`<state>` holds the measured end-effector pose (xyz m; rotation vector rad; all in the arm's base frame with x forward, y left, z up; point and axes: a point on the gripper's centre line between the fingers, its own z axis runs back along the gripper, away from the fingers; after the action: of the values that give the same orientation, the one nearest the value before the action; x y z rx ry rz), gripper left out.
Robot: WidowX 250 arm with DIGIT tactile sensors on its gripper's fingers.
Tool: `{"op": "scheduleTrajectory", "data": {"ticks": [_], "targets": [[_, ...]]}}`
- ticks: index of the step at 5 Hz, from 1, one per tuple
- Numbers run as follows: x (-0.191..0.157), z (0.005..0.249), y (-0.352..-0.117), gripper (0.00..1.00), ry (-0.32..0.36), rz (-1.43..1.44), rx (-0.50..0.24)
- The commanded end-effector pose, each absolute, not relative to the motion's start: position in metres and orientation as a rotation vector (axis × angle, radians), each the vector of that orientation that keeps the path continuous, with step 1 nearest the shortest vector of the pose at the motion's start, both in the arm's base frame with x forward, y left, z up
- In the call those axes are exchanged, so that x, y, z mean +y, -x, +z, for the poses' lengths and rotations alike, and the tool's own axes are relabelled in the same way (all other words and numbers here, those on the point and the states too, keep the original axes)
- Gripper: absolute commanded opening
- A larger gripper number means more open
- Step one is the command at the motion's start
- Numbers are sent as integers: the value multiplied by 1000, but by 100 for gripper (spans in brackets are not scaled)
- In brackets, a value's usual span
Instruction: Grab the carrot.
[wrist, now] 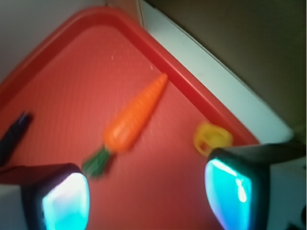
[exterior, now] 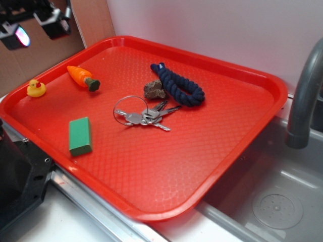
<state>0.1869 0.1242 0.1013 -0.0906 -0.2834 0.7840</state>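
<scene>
The carrot (exterior: 83, 77) lies flat on the red tray (exterior: 212, 146) near its far left corner, orange body pointing left and dark green stub to the right. In the wrist view the carrot (wrist: 136, 115) lies diagonally ahead of my gripper (wrist: 146, 199), its green stub just beyond the left fingertip. Both fingers stand wide apart with only bare tray between them. In the exterior view my gripper (exterior: 35, 25) hangs high above the tray's left corner, well clear of the carrot.
A yellow rubber duck (exterior: 36, 88) sits at the tray's left edge and a green block (exterior: 80, 135) near the front. Keys on a ring (exterior: 144, 117), a brown lump (exterior: 154, 90) and a dark blue rope (exterior: 179, 85) lie mid-tray. A sink and grey faucet (exterior: 303, 96) stand right.
</scene>
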Motion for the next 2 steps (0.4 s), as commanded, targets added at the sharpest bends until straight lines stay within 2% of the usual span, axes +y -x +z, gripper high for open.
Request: {"op": "scheduleTrajectory", "data": {"ticks": [1, 2], "targets": [[128, 63, -218, 100, 120, 890, -239], [126, 38, -225, 100, 106, 898, -159]]}}
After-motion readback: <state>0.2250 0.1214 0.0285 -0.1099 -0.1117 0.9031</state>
